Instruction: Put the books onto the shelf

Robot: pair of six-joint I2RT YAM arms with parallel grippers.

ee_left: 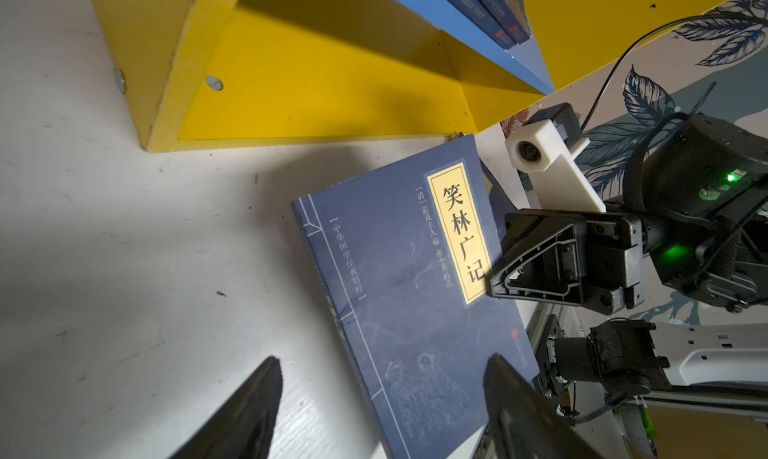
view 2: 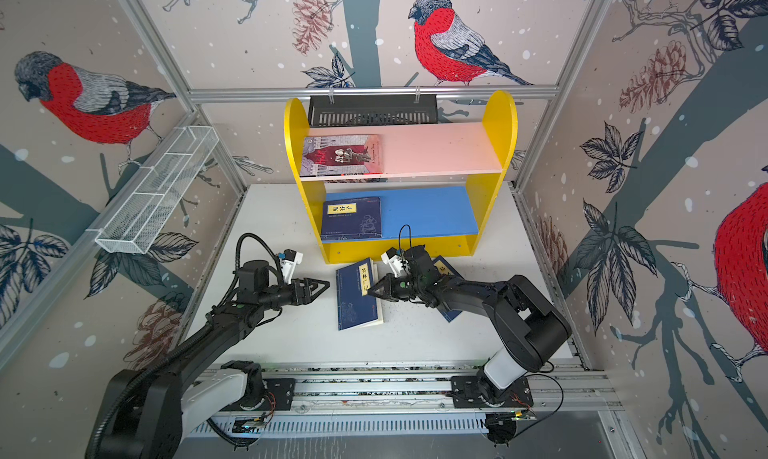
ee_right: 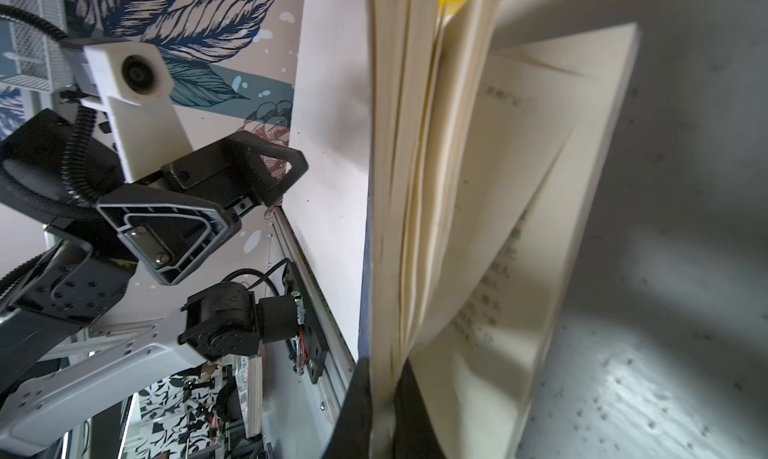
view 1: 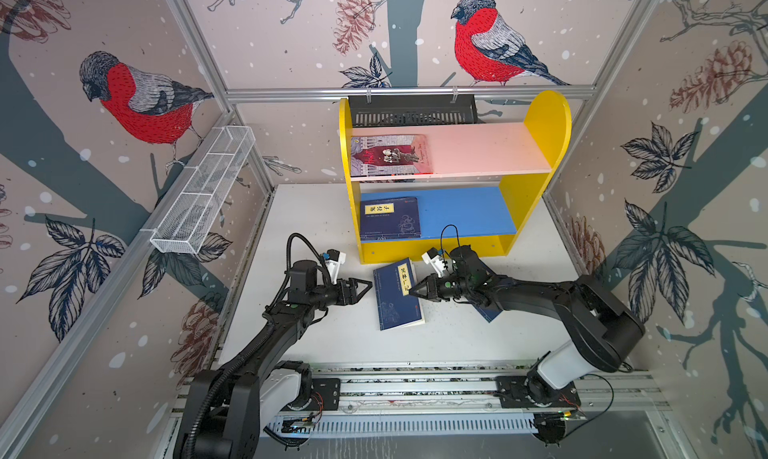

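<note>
One navy book (view 1: 395, 307) lies before the shelf (view 1: 432, 251); right gripper (view 1: 412, 292) clamps its pages, left gripper (view 1: 368, 288) stands open.

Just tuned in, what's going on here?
The right end effector is shut on the tabletop navy book. It pinches only the cover and some pages, and the rest fan open. The left end effector is open beside that book's spine. The shelf holds a red-covered book above and a shelved navy book below. Another navy book lies under the right arm.
</note>
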